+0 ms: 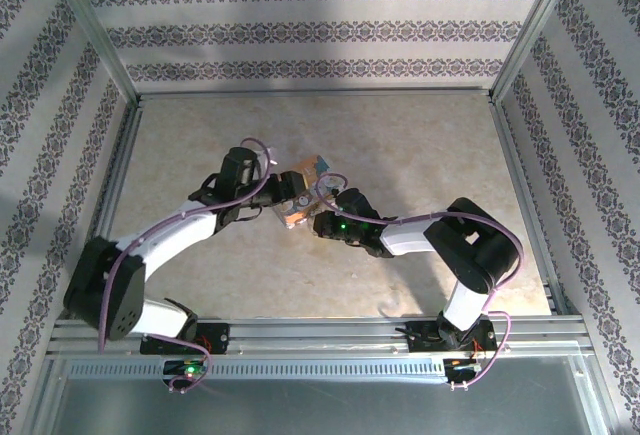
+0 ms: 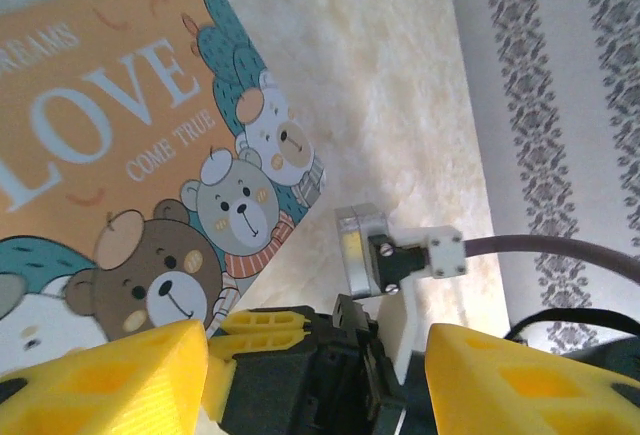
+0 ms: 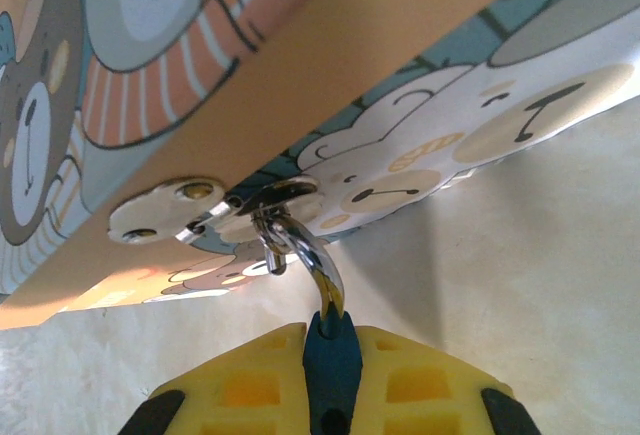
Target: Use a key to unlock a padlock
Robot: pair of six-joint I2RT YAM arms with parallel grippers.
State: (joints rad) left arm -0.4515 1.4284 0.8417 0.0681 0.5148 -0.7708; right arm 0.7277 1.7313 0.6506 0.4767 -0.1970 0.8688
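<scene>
Your right tool (image 3: 330,340) was pinched shut on the teal-blue end of the tiny silvery metal padlock (image 3: 314,270). Its long axis ran up the frame from that tool to the round silvery hasp plate (image 3: 165,213) on the orange-sided "LOVE" picture box (image 3: 400,65), which was closed, its contents hidden. Your left tool (image 2: 315,340) stood apart, clamping nothing, beside the box; the right arm was nearer.

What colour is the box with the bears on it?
Mostly orange with teal patches; the box shows best in the left wrist view.
</scene>
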